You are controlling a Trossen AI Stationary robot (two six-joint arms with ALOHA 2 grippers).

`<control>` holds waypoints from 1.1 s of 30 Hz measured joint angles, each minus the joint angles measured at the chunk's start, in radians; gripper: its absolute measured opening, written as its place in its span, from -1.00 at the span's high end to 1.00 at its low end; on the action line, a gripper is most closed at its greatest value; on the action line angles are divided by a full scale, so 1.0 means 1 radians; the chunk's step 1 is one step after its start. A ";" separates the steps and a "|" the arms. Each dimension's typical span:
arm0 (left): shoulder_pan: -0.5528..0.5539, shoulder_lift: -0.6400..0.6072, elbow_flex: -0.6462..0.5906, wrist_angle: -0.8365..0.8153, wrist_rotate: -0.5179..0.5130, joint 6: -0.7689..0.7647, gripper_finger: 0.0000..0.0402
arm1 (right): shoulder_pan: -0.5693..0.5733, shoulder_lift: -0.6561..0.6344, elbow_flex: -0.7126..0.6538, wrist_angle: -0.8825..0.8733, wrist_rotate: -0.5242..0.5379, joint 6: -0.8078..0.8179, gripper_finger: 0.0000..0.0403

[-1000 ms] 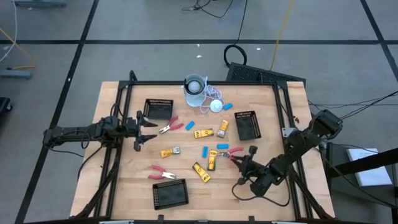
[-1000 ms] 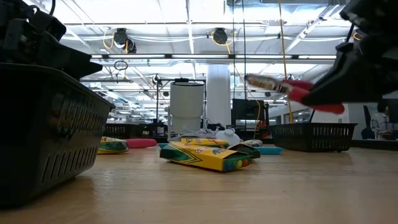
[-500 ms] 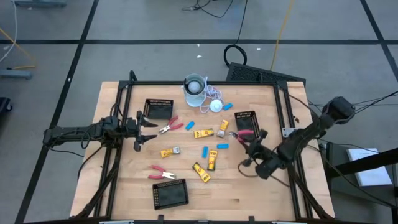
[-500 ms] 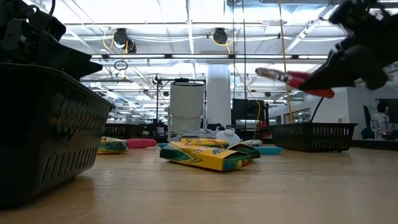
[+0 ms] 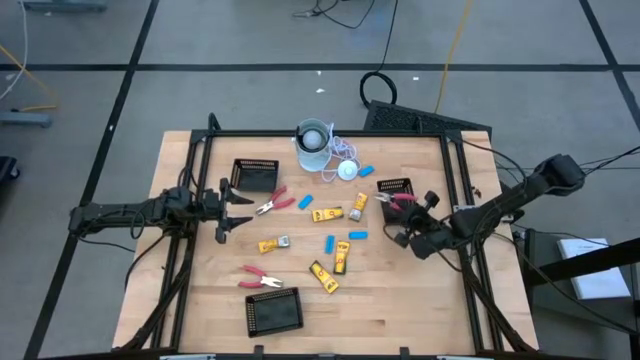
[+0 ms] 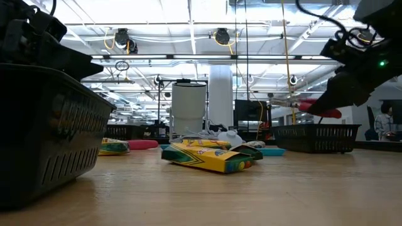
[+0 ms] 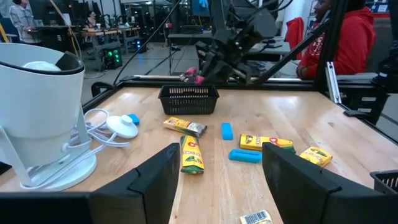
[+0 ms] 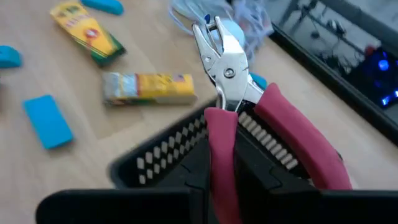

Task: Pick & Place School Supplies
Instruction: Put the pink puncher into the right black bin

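A red-handled tool is gripped by its handles in the right gripper and is held just above the black mesh tray at the right of the wooden table; no release is seen, so this placement is judged unfinished. Most supplies remain scattered left of that tray: yellow crayon boxes, blue sticks and two more red-handled tools. Nothing lies in that tray yet. The left gripper waits with jaws spread, well apart from that tray. Beyond it, a person in a red top is seen in a workshop room.
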 joint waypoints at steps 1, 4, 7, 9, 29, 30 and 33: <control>0.000 0.004 0.000 0.000 0.000 0.000 -0.14 | -0.014 0.000 -0.002 -0.012 -0.013 0.014 0.83; 0.000 0.017 0.000 0.000 -0.001 0.000 -0.14 | -0.057 0.000 -0.005 -0.038 -0.069 0.042 0.83; 0.000 0.025 0.000 0.000 -0.001 0.000 -0.14 | -0.085 0.000 -0.005 -0.033 -0.096 0.040 0.83; 0.000 0.026 0.000 0.000 -0.001 0.000 -0.14 | -0.104 0.000 -0.005 -0.029 -0.125 0.039 0.83; 0.000 0.026 0.000 0.000 0.000 0.000 -0.14 | -0.216 0.000 -0.004 -0.053 -0.278 0.079 0.66; 0.000 0.026 0.000 0.000 0.000 0.000 -0.14 | -0.217 0.001 -0.004 -0.055 -0.282 0.081 0.58; 0.000 0.026 0.000 0.000 0.000 0.000 -0.14 | -0.216 0.001 -0.005 -0.054 -0.284 0.093 0.38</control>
